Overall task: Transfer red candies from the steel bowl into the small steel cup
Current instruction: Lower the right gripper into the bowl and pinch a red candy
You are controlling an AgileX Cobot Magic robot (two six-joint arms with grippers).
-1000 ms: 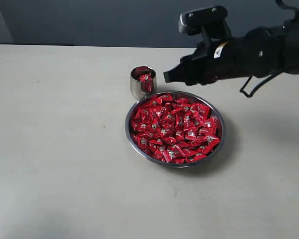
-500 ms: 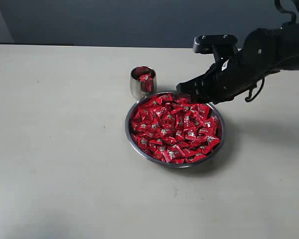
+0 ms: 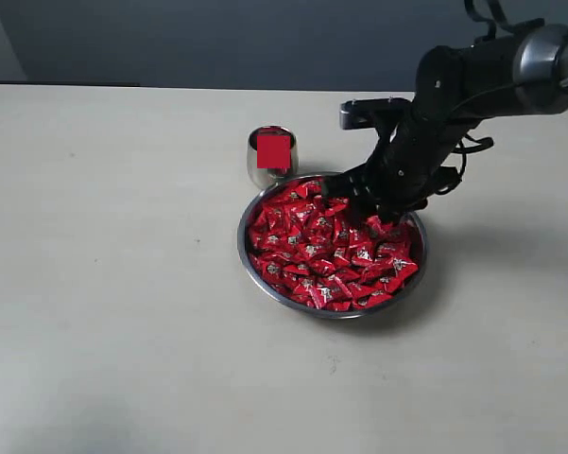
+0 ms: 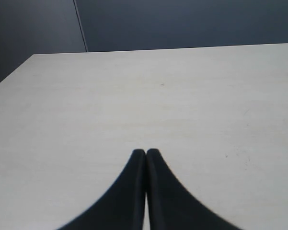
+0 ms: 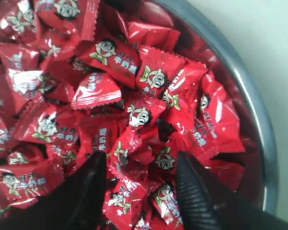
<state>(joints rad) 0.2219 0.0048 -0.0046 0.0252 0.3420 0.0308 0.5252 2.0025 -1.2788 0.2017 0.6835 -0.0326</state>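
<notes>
My jaws stand apart on the right gripper (image 5: 141, 163), tips down among the red candies (image 5: 140, 114) to bracket one packet. The small steel cup (image 3: 261, 174) sits aside, just beside the steel bowl (image 5: 253, 98).

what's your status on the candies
Right gripper open, tips among red candies in steel bowl, nothing gripped yet. Left gripper shut, over table. Small steel cup beside bowl, nothing between.

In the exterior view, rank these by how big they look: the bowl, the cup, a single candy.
1. the bowl, widest by far
2. the cup, much narrower than the bowl
3. a single candy, smallest
All three sit close together, so nearness to the camera hardly skews this.
</notes>
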